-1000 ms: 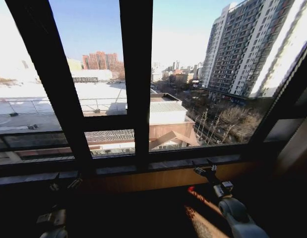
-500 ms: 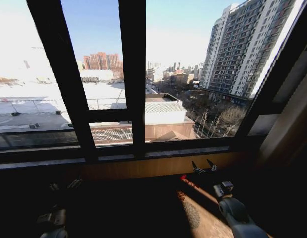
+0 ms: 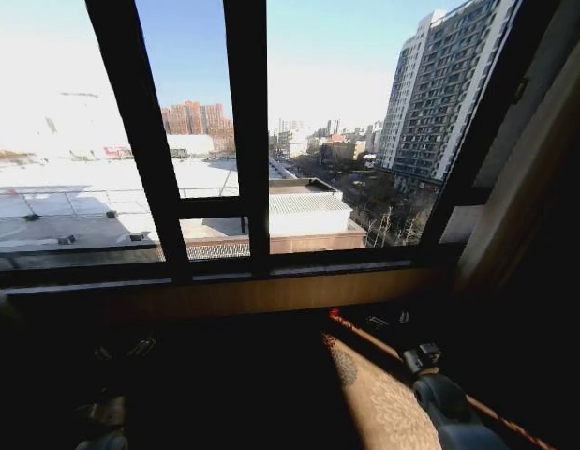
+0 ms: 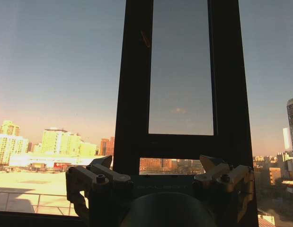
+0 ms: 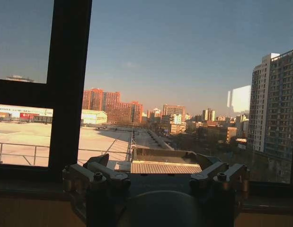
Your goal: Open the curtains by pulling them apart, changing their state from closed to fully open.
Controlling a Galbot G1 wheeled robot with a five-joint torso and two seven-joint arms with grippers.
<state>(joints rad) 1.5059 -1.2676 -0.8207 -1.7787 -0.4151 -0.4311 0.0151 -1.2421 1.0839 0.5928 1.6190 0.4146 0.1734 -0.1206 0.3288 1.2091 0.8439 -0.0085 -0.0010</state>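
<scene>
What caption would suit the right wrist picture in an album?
The open right gripper faces a bare, dark-framed window with a sunlit city skyline beyond.

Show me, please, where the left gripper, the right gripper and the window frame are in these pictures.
left gripper (image 4: 160,176): left wrist view, gap midway between its open fingertips.
right gripper (image 5: 158,171): right wrist view, gap midway between its open fingertips.
window frame (image 3: 246,141): head view, dark central upright bar.

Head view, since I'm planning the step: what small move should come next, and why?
Probably turn right to find fabric: the window glass is bare, the left gripper and right gripper sit open and empty, and an unidentified pale strip stands rightmost.
</scene>
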